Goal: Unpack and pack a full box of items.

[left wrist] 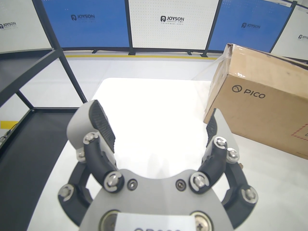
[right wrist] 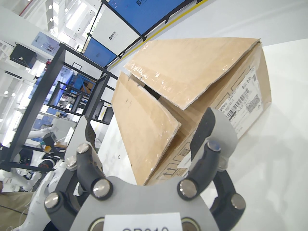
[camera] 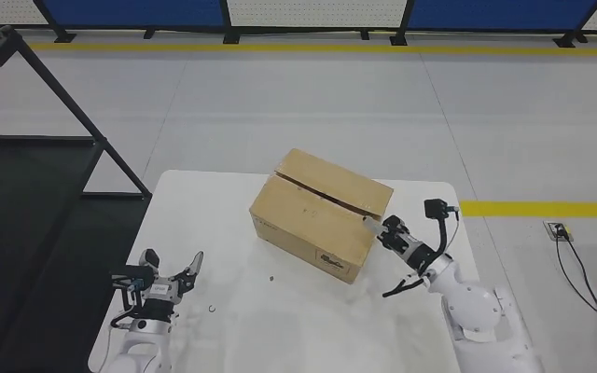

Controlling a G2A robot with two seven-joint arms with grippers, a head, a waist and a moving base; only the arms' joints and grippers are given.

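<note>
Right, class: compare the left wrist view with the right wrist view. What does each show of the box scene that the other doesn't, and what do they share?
Left wrist view: the left gripper, open over the white table, and the box from its long side wall. Right wrist view: the right gripper, open close to a box corner; the two top flaps, unsealed with a gap between them; a shipping label on the end wall. Shared: box, table, black rack, blue and white panels.
</note>
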